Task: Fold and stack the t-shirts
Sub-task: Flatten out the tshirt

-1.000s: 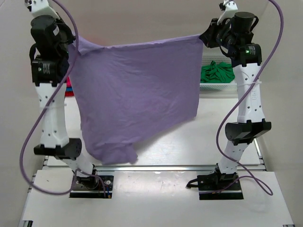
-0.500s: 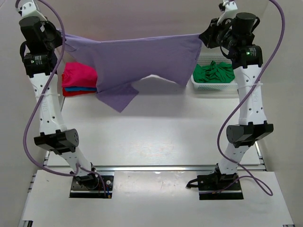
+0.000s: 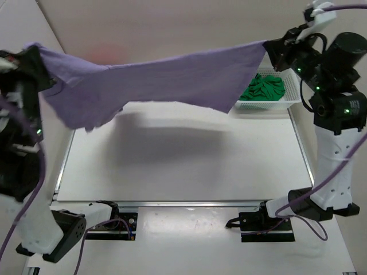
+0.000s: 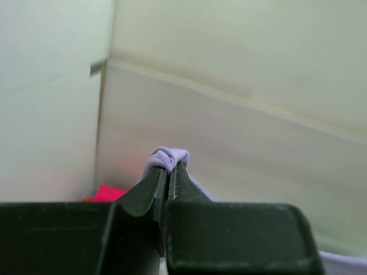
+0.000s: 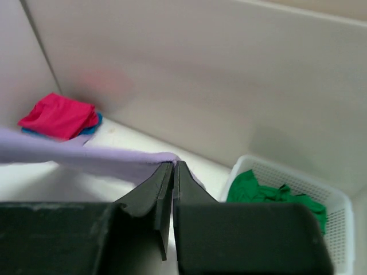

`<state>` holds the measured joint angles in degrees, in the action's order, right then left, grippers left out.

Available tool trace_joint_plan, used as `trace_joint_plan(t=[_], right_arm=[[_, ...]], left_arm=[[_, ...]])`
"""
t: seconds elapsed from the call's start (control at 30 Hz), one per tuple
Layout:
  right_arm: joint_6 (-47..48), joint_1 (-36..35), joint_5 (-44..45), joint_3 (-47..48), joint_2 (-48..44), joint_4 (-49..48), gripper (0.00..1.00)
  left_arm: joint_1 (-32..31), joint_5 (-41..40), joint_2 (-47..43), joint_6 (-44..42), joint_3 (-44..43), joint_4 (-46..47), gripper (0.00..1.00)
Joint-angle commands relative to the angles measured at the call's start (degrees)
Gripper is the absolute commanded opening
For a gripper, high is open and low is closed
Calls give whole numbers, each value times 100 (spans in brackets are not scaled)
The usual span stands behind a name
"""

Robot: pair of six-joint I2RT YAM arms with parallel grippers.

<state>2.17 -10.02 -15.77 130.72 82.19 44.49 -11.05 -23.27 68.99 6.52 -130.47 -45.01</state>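
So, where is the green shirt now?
In the top view, the green shirt lies in the basket at the table's far right corner.

Both arms stand high and spread wide apart. The left arm (image 3: 31,220) leans out past the left edge, the right arm (image 3: 335,154) is upright at far right. Left tool (image 4: 168,170) and right tool (image 5: 173,166) are each pinched tight on an edge of the lilac t-shirt (image 3: 172,77).

Even, diffuse overhead light fell on the white table (image 3: 183,172), where the stretched purple shirt (image 3: 172,80) cast a broad, soft-edged shadow beneath itself. In the top view the left arm (image 3: 20,160) was smeared by motion blur; in both wrist views the near dark fingers (image 4: 146,192) were out of focus and the background looked soft and hazy.
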Motion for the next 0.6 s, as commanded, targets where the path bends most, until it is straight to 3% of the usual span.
trace_joint_plan(t=[0.0, 0.27, 0.57], right_arm=[[-6, 263, -163, -38, -81, -221, 0], [11, 141, -199, 129, 481, -248, 0], [134, 53, -154, 630, 1509, -449, 0]], left_arm=[[-573, -1056, 71, -389, -426, 54, 0], [-768, -1180, 386, -582, -549, 134, 0], [356, 40, 1563, -214, -707, 221, 0]])
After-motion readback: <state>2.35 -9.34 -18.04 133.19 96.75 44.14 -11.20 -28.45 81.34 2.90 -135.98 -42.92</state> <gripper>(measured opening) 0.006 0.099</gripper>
